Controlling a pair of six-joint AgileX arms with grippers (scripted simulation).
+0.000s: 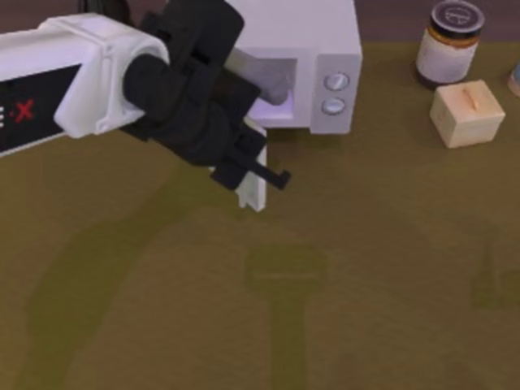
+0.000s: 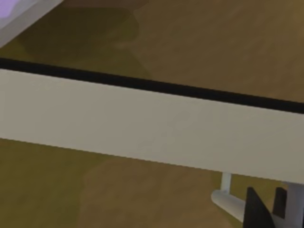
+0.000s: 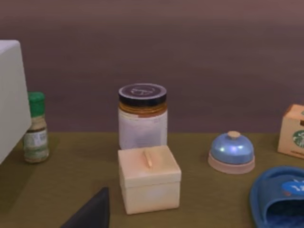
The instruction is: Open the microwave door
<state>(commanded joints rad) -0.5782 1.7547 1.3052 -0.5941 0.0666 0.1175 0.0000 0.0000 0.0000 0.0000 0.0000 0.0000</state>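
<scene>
At the upper centre of the top view, our boxy white microwave (image 1: 313, 61) with two round grey knobs stands with its flat microwave door (image 1: 255, 175) swung out towards the frame's middle. Our left gripper (image 1: 272, 175) sits at the door's slim handle, whether clamped we cannot tell. A smooth cream cube (image 1: 467, 113) and a dark-lidded jar (image 1: 449, 42) occupy the upper right.

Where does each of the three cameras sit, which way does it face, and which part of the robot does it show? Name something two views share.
Top view: above the table, looking down at the microwave, its door swung open, and the left arm with its gripper at the door.
Left wrist view: on the left arm, close to the door's edge; dark fingertips show by the handle.
Right wrist view: on the right arm, facing the jar and cube; a dark gripper part shows.
Shared: jar and cube appear in top and right wrist views.
</scene>
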